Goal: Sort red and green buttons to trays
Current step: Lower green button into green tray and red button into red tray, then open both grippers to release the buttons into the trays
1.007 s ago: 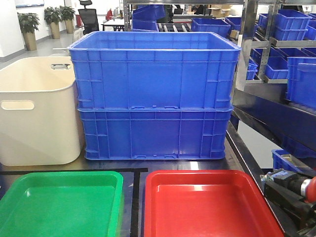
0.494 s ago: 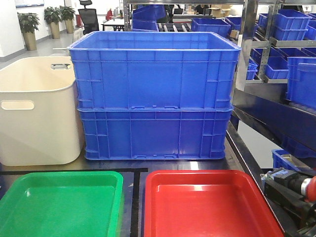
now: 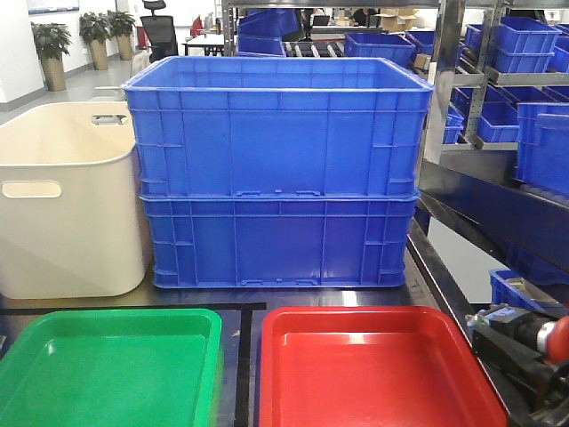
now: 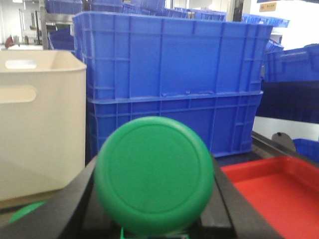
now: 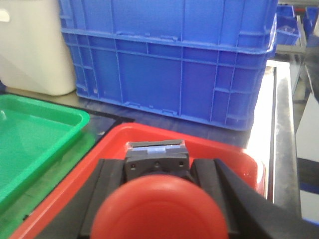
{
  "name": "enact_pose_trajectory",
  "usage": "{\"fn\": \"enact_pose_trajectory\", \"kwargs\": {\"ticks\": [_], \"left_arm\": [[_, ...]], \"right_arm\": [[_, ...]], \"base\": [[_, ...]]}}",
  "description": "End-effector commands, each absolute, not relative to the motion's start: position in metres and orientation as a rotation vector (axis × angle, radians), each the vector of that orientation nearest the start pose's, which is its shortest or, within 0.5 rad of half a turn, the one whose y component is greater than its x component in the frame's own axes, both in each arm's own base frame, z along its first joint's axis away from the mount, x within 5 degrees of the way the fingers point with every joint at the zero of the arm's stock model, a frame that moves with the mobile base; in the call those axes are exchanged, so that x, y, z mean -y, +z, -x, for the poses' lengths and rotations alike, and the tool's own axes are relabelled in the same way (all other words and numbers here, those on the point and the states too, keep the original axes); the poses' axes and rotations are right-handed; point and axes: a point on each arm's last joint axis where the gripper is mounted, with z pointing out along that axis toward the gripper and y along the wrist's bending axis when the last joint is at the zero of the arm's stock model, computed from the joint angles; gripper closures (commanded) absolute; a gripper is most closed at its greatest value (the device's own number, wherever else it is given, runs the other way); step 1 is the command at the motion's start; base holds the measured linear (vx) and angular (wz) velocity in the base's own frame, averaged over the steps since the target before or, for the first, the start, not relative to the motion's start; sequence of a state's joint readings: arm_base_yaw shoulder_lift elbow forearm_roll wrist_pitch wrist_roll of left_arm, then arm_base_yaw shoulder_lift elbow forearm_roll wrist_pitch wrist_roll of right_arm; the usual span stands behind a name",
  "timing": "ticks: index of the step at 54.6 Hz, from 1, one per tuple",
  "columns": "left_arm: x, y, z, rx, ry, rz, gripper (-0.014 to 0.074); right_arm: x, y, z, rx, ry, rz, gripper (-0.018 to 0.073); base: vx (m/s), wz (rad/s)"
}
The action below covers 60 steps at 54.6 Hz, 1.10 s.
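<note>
My left gripper (image 4: 154,201) is shut on a green button (image 4: 154,174), whose round cap fills the middle of the left wrist view between the black fingers (image 4: 75,204). My right gripper (image 5: 157,167) is shut on a red button (image 5: 159,211); its dark body (image 5: 156,158) points forward over the red tray (image 5: 124,139). In the front view the red tray (image 3: 378,374) lies at the bottom right and the green tray (image 3: 107,369) at the bottom left. The right gripper (image 3: 520,342) shows at the lower right edge with the red button (image 3: 558,338). The left gripper is out of that view.
Two stacked deep blue crates (image 3: 280,169) stand right behind the trays, with a cream tub (image 3: 67,205) to their left. A metal rack with more blue crates (image 3: 524,89) runs along the right side. A black tape line (image 3: 244,365) separates the trays.
In the front view the right gripper with the red button has edged slightly left, towards the red tray. The trays and crates have not moved.
</note>
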State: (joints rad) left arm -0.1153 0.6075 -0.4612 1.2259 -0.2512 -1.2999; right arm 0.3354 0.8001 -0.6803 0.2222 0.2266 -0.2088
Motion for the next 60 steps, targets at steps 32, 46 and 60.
{"fn": "enact_pose_trajectory", "kwargs": {"ticks": [32, 46, 60], "left_arm": [[0.065, 0.266, -0.238, -1.915, -0.545, -0.276, 0.0571], [0.066, 0.247, -0.249, -1.994, -0.547, -0.264, 0.0498], [0.065, 0.241, -0.251, -2.019, -0.542, -0.258, 0.0227]], "right_arm": [[-0.124, 0.295, -0.237, -1.783, 0.320, 0.411, 0.0565], [-0.132, 0.264, -0.250, -1.923, 0.318, 0.413, 0.0537], [-0.135, 0.246, -0.252, -2.043, 0.320, 0.439, 0.0361]], "base": [[0.00, 0.00], [0.00, 0.00], [0.00, 0.00]]}}
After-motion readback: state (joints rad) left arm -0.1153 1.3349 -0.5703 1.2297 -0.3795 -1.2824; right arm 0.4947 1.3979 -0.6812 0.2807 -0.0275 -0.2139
